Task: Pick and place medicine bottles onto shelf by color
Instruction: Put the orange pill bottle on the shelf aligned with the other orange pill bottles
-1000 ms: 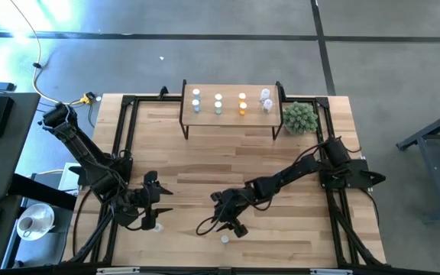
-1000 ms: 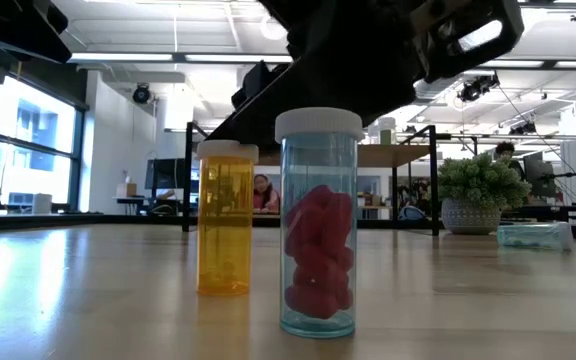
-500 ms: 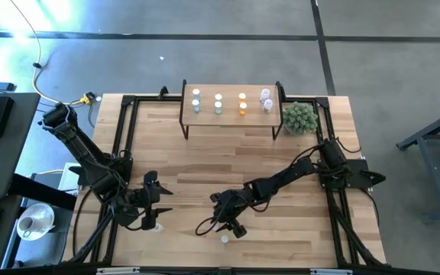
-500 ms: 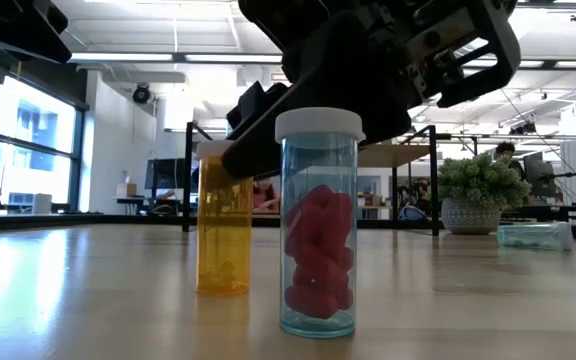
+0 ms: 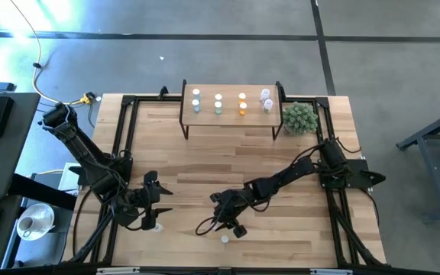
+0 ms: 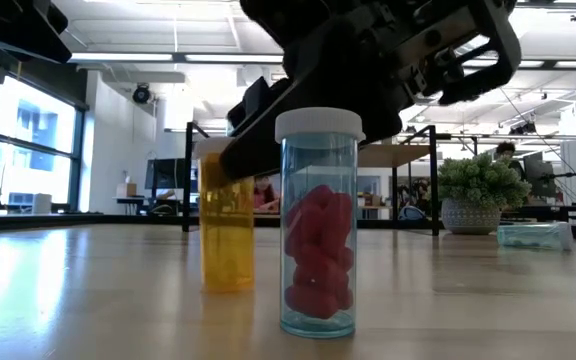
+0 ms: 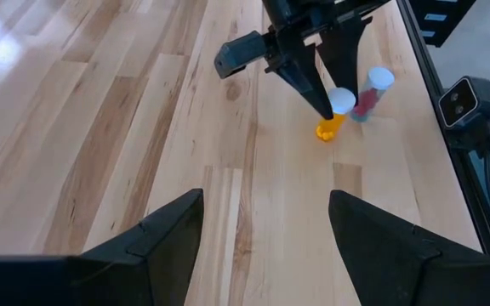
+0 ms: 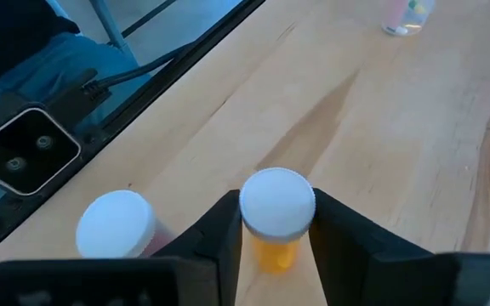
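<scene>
The right gripper has its jaws clamped on the orange bottle beside a clear bottle, while the left gripper hangs partly open over the desk.

Grey concrete floor, tall windows, bright ceiling lights overhead.

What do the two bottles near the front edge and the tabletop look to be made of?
Orange bottle: translucent amber plastic, apparently, glossy, with an opaque white cap. Light-blue bottle: clear tinted plastic, likely; red contents show through, ribbed white cap. Tabletop: light wood planks, visible grain, soft sheen. Right gripper fingers look matte black.
</scene>
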{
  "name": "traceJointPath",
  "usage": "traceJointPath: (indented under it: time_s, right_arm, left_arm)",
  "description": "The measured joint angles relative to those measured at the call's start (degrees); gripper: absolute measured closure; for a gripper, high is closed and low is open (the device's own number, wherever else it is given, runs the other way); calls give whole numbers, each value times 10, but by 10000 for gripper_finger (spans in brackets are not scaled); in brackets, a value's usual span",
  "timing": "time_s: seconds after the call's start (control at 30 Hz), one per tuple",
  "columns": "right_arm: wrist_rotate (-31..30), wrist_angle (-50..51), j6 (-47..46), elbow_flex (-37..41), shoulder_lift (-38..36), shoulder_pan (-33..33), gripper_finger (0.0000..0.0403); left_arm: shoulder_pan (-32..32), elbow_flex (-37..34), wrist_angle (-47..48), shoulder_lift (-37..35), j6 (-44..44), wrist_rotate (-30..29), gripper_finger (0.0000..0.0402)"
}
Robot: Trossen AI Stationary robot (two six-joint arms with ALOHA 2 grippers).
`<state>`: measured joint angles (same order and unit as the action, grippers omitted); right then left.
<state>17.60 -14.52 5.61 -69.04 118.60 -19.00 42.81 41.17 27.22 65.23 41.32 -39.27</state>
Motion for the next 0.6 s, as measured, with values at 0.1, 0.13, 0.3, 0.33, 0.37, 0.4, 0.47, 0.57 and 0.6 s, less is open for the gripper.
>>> traceJointPath:
  time_s: [0.1, 0.13, 0.3, 0.33, 0.37, 0.4, 0.47, 0.57, 0.6]
  right_arm:
    - [19, 12, 7, 0, -17, 0, 297]
    - [25, 15, 9, 0, -25, 0, 298]
    - [1, 56, 37, 0, -84, 0, 299]
    - [-16, 71, 43, 0, -97, 0, 299]
    - [-34, 82, 50, 0, -111, 0, 299]
    - [-55, 93, 57, 0, -125, 0, 299]
    - [-88, 116, 67, 0, -156, 0, 299]
    - [-134, 151, 75, 0, -207, 0, 299]
    - [-155, 163, 77, 0, -226, 0, 299]
  left_arm:
    - [0, 0, 0, 0, 0, 0, 158]
    - [0, 0, 0, 0, 0, 0, 158]
    - [0, 0, 0, 0, 0, 0, 158]
    - [0, 0, 0, 0, 0, 0, 158]
    - [0, 0, 0, 0, 0, 0, 158]
    - [0, 0, 0, 0, 0, 0, 158]
    - [0, 0, 0, 0, 0, 0, 158]
    - [0, 0, 0, 0, 0, 0, 158]
    - [0, 0, 0, 0, 0, 0, 158]
